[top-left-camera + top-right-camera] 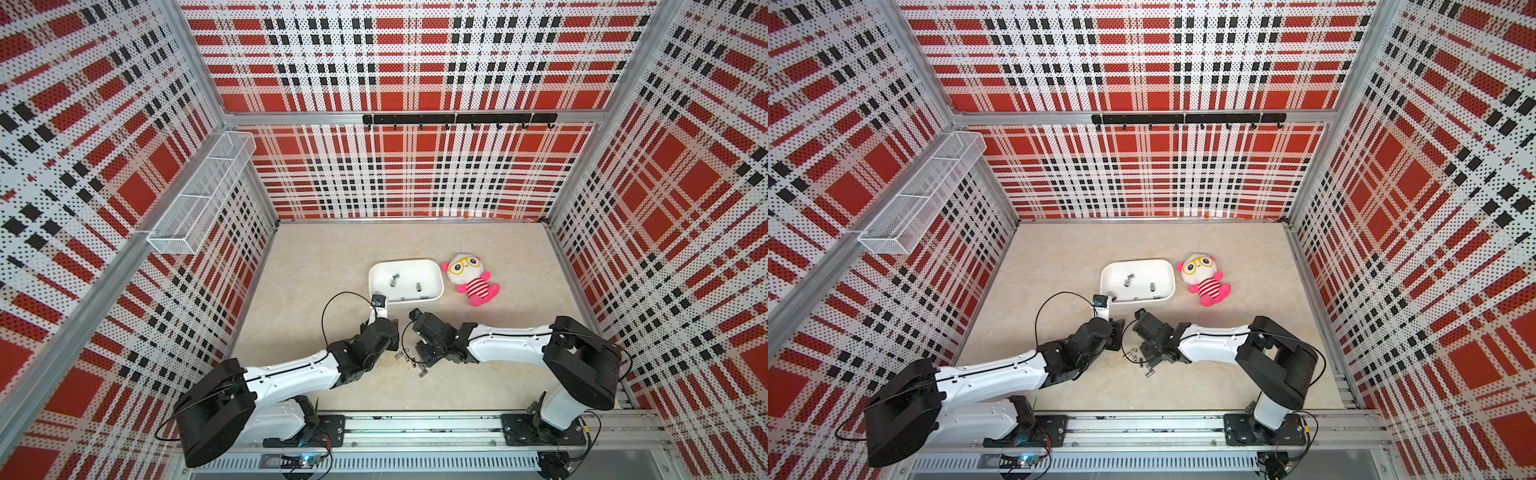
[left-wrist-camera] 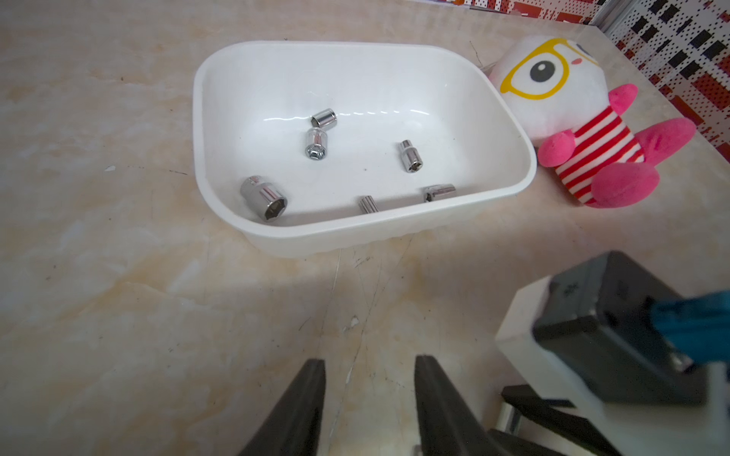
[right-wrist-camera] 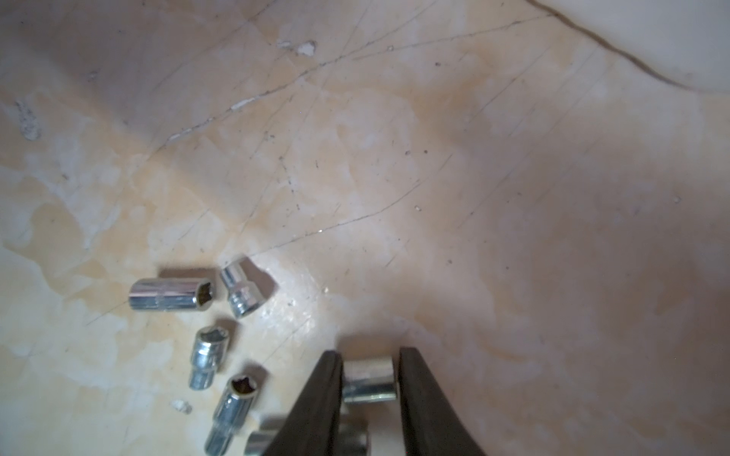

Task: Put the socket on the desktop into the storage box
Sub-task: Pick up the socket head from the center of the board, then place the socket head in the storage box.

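Chromed steel socket (image 3: 369,379) lies on desktop (image 3: 474,197), 6 o'clock of storage box (image 1: 405,262); small, dense, rigid, slick, likely rolls, so pinch mid-barrel; right gripper (image 3: 369,351) straddles it narrowly, contact unclear; left gripper (image 2: 369,395) half-open, empty.

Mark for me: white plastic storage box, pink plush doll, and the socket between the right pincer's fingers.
White rounded plastic storage box (image 2: 335,241): left wrist view, outer wall below the rim.
Pink-and-white plush doll with yellow glasses (image 2: 572,106): left wrist view, face.
Short chrome metal socket (image 3: 369,381): right wrist view, barrel's side.
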`<state>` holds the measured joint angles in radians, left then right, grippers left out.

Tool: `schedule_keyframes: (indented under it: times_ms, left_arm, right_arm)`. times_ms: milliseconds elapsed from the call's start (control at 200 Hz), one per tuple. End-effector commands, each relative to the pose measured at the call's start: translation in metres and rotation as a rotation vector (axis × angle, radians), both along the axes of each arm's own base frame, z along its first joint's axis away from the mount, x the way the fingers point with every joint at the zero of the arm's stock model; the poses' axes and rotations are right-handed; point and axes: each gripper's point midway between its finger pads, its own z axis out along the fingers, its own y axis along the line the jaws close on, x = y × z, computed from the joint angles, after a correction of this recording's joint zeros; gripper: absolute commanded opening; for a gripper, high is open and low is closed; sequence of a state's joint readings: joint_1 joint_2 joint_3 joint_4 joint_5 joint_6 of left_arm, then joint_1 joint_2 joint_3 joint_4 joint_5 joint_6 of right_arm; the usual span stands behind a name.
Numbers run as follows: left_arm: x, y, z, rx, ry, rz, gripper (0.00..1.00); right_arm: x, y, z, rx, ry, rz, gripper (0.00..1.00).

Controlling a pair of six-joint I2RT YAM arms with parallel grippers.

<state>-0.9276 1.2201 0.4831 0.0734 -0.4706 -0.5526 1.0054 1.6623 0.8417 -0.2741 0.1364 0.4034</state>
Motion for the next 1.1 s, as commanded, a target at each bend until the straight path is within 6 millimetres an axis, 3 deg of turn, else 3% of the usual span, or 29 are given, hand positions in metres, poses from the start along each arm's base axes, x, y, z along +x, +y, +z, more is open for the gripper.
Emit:
schedule_keyframes:
  times_ms: [0,235,381,511,631,701,862,992,1092]
  left_arm:
    - [0.004,-0.003,0.013,-0.008,-0.024,0.01,0.43]
    - [0.006,0.006,0.019,-0.008,-0.047,0.048,0.43]
    - [0.006,0.014,0.027,-0.025,-0.078,0.081,0.43]
    - [0.005,0.018,0.032,-0.046,-0.093,0.094,0.43]
    - [0.004,0.019,0.036,-0.064,-0.104,0.096,0.44]
    - [0.004,0.019,0.036,-0.068,-0.105,0.095,0.43]
    - [0.003,0.017,0.036,-0.08,-0.102,0.084,0.43]
    - [0.003,0.016,0.034,-0.074,-0.098,0.08,0.43]
    - [0.003,0.014,0.032,-0.068,-0.09,0.073,0.43]
  right_arm:
    - [0.001,0.003,0.002,-0.011,-0.009,0.009,0.25]
    - [0.013,-0.009,0.026,-0.008,-0.102,-0.052,0.18]
    - [0.03,-0.018,0.071,0.006,-0.23,-0.115,0.18]
    - [0.049,-0.01,0.115,0.125,-0.256,-0.133,0.18]
    - [0.085,-0.004,0.153,0.221,-0.268,-0.192,0.19]
    - [0.105,-0.001,0.163,0.225,-0.288,-0.22,0.22]
    - [0.152,0.007,0.16,0.206,-0.28,-0.274,0.23]
    - [0.188,0.009,0.139,0.168,-0.23,-0.324,0.23]
    - [0.201,0.012,0.124,0.145,-0.212,-0.334,0.24]
